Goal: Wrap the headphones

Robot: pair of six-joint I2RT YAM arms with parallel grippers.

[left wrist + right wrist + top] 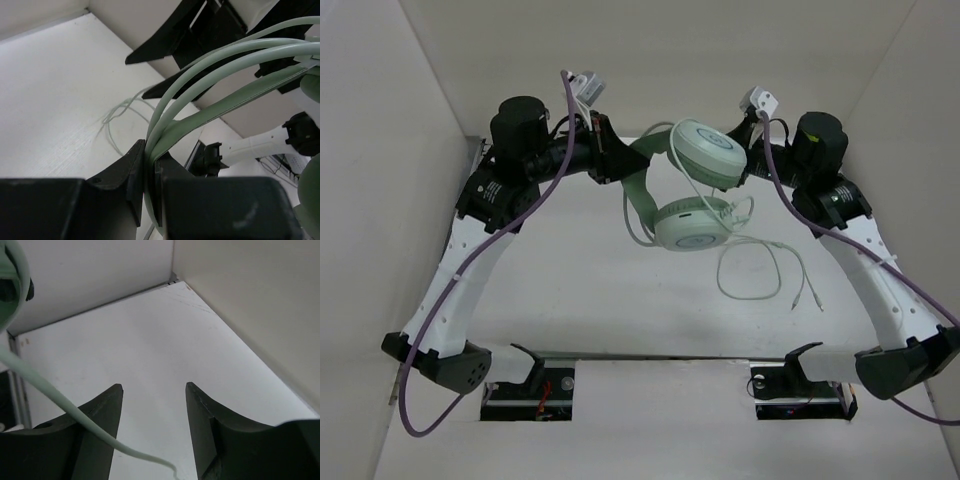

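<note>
Overhead, the headphones (695, 190) hang above the far middle of the table (620, 320), clear of its surface, with white panels (380, 150) walling the table in; the upper earcup (710, 152) faces up and the lower earcup (692, 222) hangs below it; the thin cable (748, 297) trails down and loops on the table's right half. The left wrist view shows the grip: the left gripper (150, 160) is pinched tight on the headband (215, 60), whose flat strap is squeezed with strands of cable between both fingers. The right wrist view shows the right gripper (154, 390) with fingers parted; a strand of cable crosses one finger (105, 405) and runs on into the gap; whether it touches, I cannot tell.
</note>
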